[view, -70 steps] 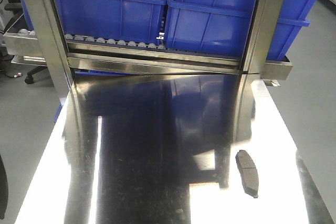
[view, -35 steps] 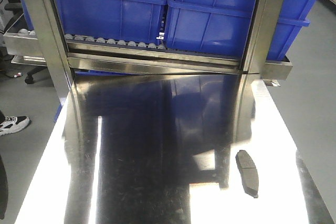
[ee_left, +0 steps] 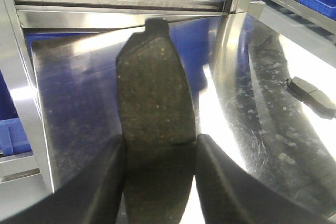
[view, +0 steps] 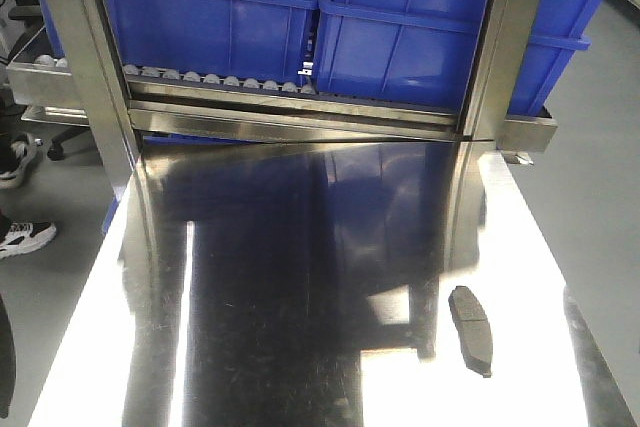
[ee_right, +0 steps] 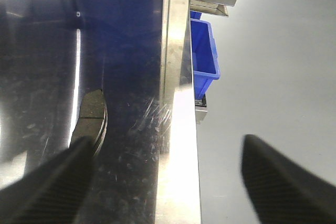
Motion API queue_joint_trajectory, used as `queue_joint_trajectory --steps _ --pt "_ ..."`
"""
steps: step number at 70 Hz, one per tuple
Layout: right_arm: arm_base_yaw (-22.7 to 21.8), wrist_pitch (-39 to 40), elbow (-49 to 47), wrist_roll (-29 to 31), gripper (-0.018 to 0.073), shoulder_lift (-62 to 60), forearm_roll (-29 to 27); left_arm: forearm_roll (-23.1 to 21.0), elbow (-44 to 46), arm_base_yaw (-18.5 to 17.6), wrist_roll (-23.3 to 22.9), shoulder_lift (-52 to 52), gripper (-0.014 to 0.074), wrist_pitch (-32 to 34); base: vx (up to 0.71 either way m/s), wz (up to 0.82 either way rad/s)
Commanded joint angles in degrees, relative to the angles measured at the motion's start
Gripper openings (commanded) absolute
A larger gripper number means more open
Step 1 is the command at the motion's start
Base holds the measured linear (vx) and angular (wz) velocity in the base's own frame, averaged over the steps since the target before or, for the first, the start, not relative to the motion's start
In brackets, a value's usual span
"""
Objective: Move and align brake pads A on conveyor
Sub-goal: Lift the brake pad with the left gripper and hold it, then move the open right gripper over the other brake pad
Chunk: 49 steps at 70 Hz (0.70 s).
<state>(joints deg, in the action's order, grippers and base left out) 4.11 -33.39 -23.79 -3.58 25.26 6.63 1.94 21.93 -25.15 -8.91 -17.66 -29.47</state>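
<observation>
Steel table [view: 300,277] unchanged. Left gripper [ee_left: 159,153] is clenched on 1 brake pad [ee_left: 152,87], held above the table. Right gripper [ee_right: 168,156] is spread wide, released. The 2nd pad [view: 471,329] stays flat near the table's right edge. New: another shoe [view: 15,159] at far left.
</observation>
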Motion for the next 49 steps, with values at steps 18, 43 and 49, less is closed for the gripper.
queue_joint_trajectory --steps 18,43,49 --pt "-0.3 5.3 -2.0 -1.0 0.0699 1.9 -1.1 0.1 1.9 -0.3 0.0 -0.3 0.0157 5.9 0.0 0.0" --pt "-0.2 -2.0 -18.5 -3.9 0.0617 27.6 -1.1 0.1 1.9 -0.3 0.0 -0.3 0.0157 5.9 0.0 0.0" --pt "-0.2 -3.2 -22.4 -3.5 0.061 35.2 -1.1 0.1 1.9 -0.3 0.0 -0.3 0.0157 5.9 0.0 0.0"
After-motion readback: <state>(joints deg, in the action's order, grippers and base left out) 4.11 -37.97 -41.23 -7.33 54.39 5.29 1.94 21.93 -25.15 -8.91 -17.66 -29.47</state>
